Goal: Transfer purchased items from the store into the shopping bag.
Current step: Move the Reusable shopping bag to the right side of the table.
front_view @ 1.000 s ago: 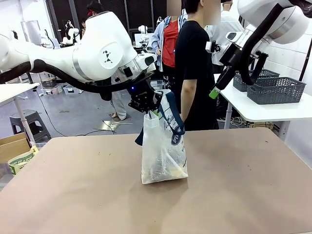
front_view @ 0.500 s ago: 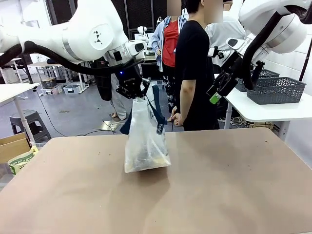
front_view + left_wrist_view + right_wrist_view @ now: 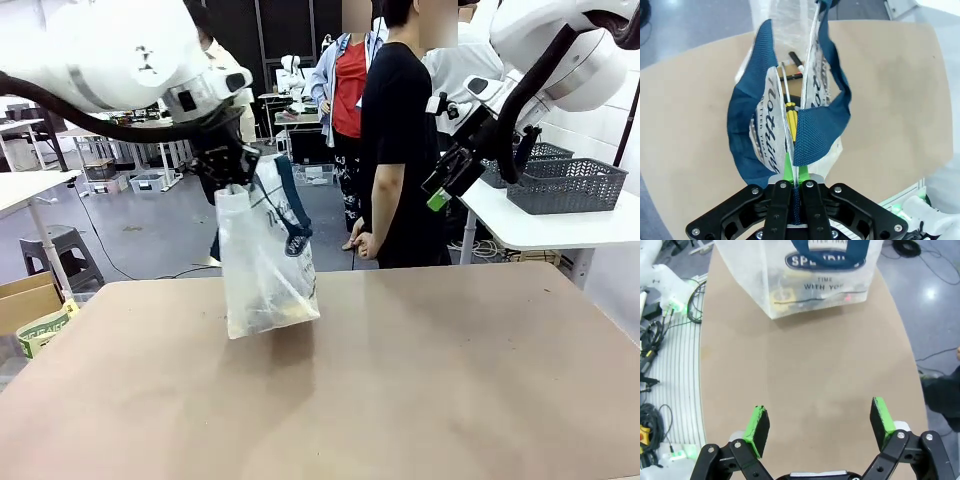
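Observation:
The shopping bag (image 3: 262, 262), translucent white with dark blue handles, hangs tilted just above the table. My left gripper (image 3: 226, 168) is shut on its top. In the left wrist view the left gripper (image 3: 794, 176) pinches the bag's rim and a blue handle (image 3: 816, 131). Purchased items lie inside: a screwdriver with a yellow handle (image 3: 790, 117) and a yellowish mass at the bottom (image 3: 288, 314). My right gripper (image 3: 440, 190) hangs open and high at the right, holding nothing. Its view shows the right gripper (image 3: 821, 419) above bare table, with the bag (image 3: 815, 287) farther off. The store (image 3: 567, 185), a dark grey lattice basket, stands on a side table.
A person in a black shirt (image 3: 397, 140) stands at the brown table's (image 3: 450, 380) far edge, another behind. A second grey basket (image 3: 512, 166) sits on the white side table (image 3: 560, 228). A cardboard box (image 3: 25, 300) stands on the floor at the left.
My left gripper has lifted the bag off the table and carried it toward the picture's left. The right gripper dropped slightly early on, then held still.

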Motion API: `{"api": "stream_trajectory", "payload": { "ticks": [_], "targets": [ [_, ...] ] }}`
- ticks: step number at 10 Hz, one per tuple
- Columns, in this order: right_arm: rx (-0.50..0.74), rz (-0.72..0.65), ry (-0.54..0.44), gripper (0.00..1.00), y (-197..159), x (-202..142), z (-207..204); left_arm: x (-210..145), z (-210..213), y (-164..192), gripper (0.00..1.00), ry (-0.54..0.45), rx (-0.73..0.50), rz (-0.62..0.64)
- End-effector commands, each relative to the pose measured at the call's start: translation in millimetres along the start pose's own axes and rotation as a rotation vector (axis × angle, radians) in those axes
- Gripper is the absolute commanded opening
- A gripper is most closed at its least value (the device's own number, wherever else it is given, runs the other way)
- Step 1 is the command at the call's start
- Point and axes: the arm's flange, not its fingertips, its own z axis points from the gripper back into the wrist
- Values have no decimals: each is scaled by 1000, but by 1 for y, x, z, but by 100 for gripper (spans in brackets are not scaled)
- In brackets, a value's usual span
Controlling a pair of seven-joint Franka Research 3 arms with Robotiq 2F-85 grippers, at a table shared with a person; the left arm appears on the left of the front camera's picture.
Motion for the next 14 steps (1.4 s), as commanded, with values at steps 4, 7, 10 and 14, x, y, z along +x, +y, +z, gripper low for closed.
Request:
{"api": "stream_trajectory", "payload": {
  "ticks": [4, 7, 10, 14],
  "targets": [
    [5, -3, 8, 100, 1, -1, 0, -54, 30, 74, 0, -129, 109, -65],
    [5, -3, 8, 100, 1, -1, 0, -93, 45, 111, 0, -161, 155, -45],
    [5, -3, 8, 100, 1, -1, 0, -128, 59, 153, 0, -208, 201, 16],
    [5, -3, 8, 100, 1, -1, 0, -150, 69, 183, 0, -281, 285, 48]
  ]
}}
